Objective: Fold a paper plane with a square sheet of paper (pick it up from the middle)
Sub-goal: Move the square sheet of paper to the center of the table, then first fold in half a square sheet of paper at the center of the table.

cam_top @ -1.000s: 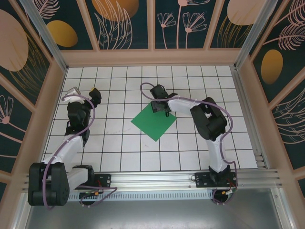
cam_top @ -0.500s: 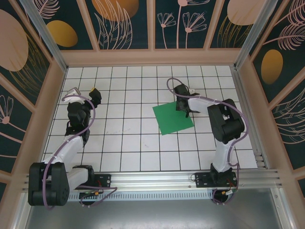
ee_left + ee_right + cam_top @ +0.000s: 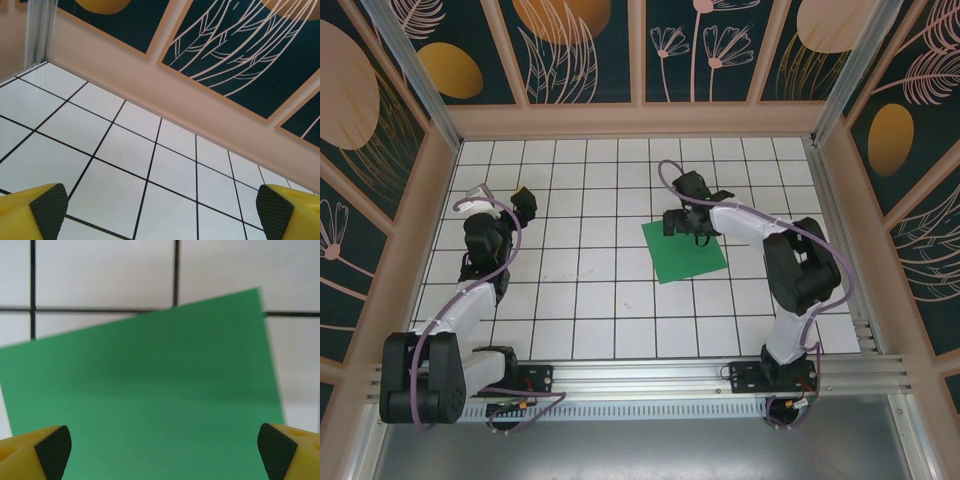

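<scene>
Right hand [image 3: 692, 218] shifted left, fingers spread, over far edge of green paper [image 3: 685, 258]

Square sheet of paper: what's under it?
The square sheet of paper lies flat on the white gridded table; grid lines run under its edges. Beneath its middle is covered.

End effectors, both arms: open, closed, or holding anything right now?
Left end effector: open, holding nothing.
Right end effector: open, holding nothing; the square sheet of paper lies flat beneath it.
</scene>
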